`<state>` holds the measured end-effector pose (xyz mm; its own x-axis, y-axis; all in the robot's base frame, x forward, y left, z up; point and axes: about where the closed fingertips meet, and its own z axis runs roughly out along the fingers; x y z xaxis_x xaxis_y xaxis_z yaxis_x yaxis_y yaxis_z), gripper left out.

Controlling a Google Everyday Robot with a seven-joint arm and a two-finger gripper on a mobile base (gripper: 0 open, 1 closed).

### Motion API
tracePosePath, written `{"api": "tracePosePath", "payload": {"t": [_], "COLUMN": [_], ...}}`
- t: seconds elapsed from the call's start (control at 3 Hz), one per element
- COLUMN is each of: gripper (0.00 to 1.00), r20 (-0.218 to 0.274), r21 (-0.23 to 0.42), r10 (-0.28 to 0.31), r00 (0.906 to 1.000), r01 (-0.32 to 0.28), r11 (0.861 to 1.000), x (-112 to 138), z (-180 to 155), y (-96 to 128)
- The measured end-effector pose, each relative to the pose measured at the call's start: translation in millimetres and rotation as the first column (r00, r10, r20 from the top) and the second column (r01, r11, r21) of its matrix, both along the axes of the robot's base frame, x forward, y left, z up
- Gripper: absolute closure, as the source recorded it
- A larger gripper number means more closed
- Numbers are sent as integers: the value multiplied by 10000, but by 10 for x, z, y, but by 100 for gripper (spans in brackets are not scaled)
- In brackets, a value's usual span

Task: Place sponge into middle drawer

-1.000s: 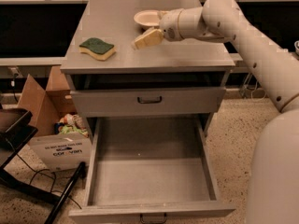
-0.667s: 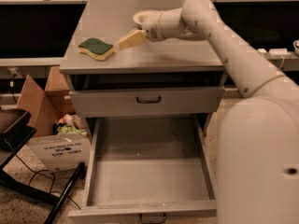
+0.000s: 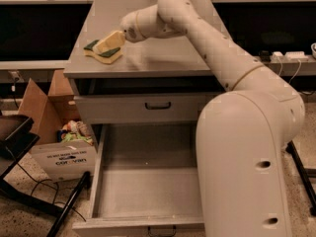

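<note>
The gripper (image 3: 107,43) lies down on the sponge (image 3: 111,54), touching its green top; how far open it is, or whether it grips, cannot be told. The sponge rests flat near the front left corner of the cabinet top (image 3: 168,58). Below, the middle drawer (image 3: 148,191) stands pulled out beneath the closed upper drawer front (image 3: 123,107).

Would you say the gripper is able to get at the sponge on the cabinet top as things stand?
Probably yes: the gripper sits right over the sponge on the cabinet top, with nothing visible blocking it.
</note>
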<state>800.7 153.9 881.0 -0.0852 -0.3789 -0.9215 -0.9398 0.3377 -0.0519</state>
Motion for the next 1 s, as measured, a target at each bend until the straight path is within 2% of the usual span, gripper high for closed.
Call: {"api": "tracePosePath", "payload": {"t": [0.33, 0.67, 1.0], "gripper": [19, 42, 66], "r20": [-170, -539, -608], "r21": [-1212, -2218, -2304], "r10": [-654, -1181, -1248], "r00": [9977, 9915, 9903], "r01": [628, 1034, 1077], "r11": [9906, 9696, 9671], "x": [-50, -75, -73], "z": [-204, -501, -504], "y": [201, 261, 255]}}
